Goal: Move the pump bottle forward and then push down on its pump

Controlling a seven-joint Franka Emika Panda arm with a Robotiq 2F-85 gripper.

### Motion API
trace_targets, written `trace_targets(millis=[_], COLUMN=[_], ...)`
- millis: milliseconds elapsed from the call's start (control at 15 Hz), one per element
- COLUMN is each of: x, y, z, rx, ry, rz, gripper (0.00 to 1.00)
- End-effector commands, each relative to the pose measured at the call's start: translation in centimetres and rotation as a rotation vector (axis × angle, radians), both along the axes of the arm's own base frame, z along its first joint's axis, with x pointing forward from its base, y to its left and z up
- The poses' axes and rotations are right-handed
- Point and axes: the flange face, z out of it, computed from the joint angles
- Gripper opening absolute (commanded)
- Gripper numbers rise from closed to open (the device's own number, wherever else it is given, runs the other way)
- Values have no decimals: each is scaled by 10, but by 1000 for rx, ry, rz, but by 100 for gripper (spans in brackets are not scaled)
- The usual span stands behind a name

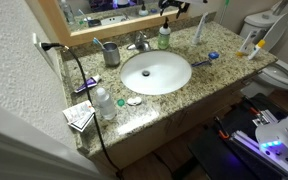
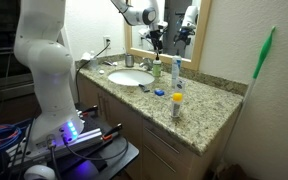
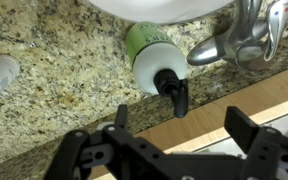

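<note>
The pump bottle [image 1: 163, 39] is small and green and stands upright on the granite counter beside the faucet [image 1: 139, 43], at the back by the mirror. It also shows in an exterior view [image 2: 156, 69]. In the wrist view I look down on the bottle [image 3: 144, 42]; its pump [image 3: 172, 90] has a black collar and a spout that looks dark there. My gripper [image 3: 179, 128] is open and empty. It hovers above the bottle, with its fingers apart on either side of the spout, touching nothing. It shows in both exterior views [image 1: 174, 6] [image 2: 156, 38].
The white sink basin [image 1: 154, 72] lies in front of the bottle. A metal cup [image 1: 111, 53] and a clear white-capped bottle [image 1: 104, 102] stand to one side. A white bottle with a yellow cap [image 2: 177, 106] and a toothbrush [image 1: 206, 60] are on the counter. The mirror frame [image 3: 214, 110] lies close behind.
</note>
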Motion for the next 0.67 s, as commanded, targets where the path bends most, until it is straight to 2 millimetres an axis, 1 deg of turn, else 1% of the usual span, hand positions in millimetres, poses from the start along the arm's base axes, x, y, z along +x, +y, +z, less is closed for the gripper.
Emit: trace_targets(millis=[0,133,267,600], x=[0,0,0,-3], y=[0,0,3,12], z=[1,0,-8,-10], rx=[1,0,6,36], ry=[0,1,48,91], rz=[0,-1,15,21], gripper=[100,100,100,100])
